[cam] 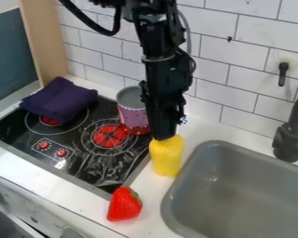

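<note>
The robot arm [165,76] is black, with blocky segments. A thick black cable [103,30] loops at the frame's upper left; a thinner grey cable [187,29] curves at upper centre.

From here the black gripper [165,137] hides the top of the yellow rounded object [166,159] and part of the purple-and-red can [133,115]; the curved black faucet [291,140] runs off the right edge.
</note>
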Robot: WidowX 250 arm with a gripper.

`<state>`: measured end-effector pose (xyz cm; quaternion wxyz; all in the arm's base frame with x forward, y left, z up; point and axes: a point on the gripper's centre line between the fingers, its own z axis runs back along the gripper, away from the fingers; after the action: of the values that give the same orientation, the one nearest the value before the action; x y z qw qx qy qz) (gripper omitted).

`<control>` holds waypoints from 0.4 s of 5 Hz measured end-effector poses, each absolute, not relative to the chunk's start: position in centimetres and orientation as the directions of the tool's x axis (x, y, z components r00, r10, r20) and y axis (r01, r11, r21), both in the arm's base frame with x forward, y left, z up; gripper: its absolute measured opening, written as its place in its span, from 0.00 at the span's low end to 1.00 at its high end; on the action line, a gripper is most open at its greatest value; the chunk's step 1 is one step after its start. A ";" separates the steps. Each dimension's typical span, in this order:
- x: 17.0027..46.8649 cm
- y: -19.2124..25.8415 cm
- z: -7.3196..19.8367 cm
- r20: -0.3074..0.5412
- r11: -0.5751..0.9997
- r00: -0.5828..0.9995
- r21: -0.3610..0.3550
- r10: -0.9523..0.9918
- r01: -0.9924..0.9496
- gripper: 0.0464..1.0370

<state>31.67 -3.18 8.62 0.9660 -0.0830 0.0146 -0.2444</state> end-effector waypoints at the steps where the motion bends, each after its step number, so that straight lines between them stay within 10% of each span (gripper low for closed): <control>1: 31.6 -3.2 8.8 -0.018 0.859 0.868 -0.148 -0.497 0.489 0.09; 2: 31.3 -2.8 8.8 -0.050 0.874 0.877 -0.134 -0.477 0.468 0.31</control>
<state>31.31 -2.75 8.78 0.9671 -0.0588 0.0406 -0.2442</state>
